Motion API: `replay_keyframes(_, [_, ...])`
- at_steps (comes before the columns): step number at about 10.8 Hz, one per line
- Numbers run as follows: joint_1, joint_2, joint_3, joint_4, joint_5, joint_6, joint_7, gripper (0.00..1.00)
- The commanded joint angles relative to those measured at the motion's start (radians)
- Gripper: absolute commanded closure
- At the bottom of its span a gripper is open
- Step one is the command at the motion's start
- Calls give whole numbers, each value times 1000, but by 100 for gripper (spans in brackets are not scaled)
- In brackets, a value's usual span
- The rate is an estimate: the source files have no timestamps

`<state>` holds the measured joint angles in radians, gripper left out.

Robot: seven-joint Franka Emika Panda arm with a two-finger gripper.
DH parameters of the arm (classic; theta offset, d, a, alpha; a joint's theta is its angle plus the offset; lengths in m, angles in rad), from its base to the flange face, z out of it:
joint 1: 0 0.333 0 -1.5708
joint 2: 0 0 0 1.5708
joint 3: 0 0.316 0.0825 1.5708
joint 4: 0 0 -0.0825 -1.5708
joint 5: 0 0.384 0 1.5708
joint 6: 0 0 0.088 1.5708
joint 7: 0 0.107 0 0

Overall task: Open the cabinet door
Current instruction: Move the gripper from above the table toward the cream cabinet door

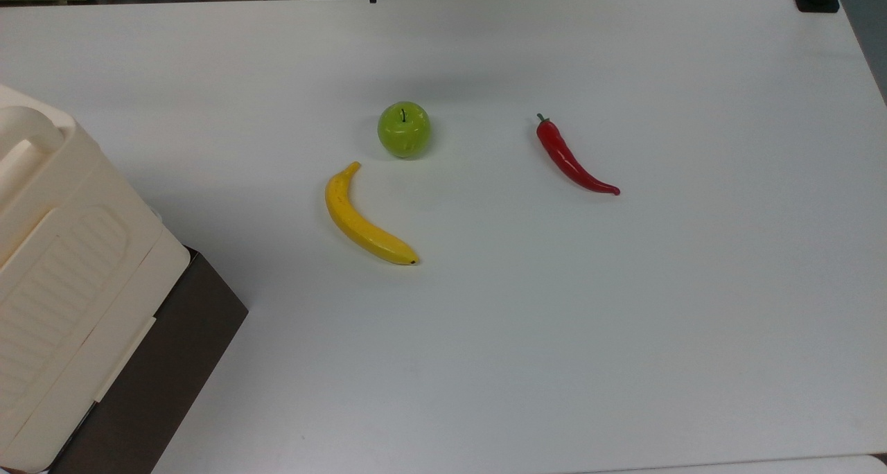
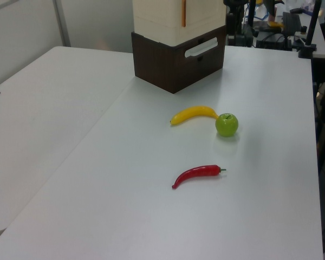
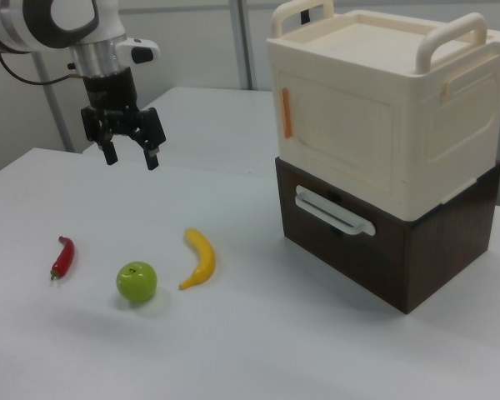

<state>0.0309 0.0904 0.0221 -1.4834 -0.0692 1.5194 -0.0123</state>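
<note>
Top view first: the cabinet (image 1: 62,252) sits at the top view's left edge on a dark base (image 1: 166,363), with banana (image 1: 366,219), apple (image 1: 404,129) and chilli (image 1: 572,159) spread across the white surface (image 1: 624,321). Over to the left view: cabinet at the far end, fruit in the middle, nothing near it. Now the right view, and here's the pincer (image 3: 130,152), released, fingers spread, empty, hanging high above the surface near the chilli end. The door (image 3: 337,133) is shut on the cabinet's front face, an orange handle (image 3: 287,114) running upright along its edge. So the target lies well off toward the right view's right, past the banana; I'd judge a long sideways reach, aimed at that vertical handle.
</note>
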Motion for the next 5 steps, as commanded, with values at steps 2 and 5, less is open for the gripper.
replay_keyframes(2, [6, -6, -10, -9, 9, 9, 5, 0])
replay_keyframes(5, [6, 0, -10, -6, 6, 10, 6, 0])
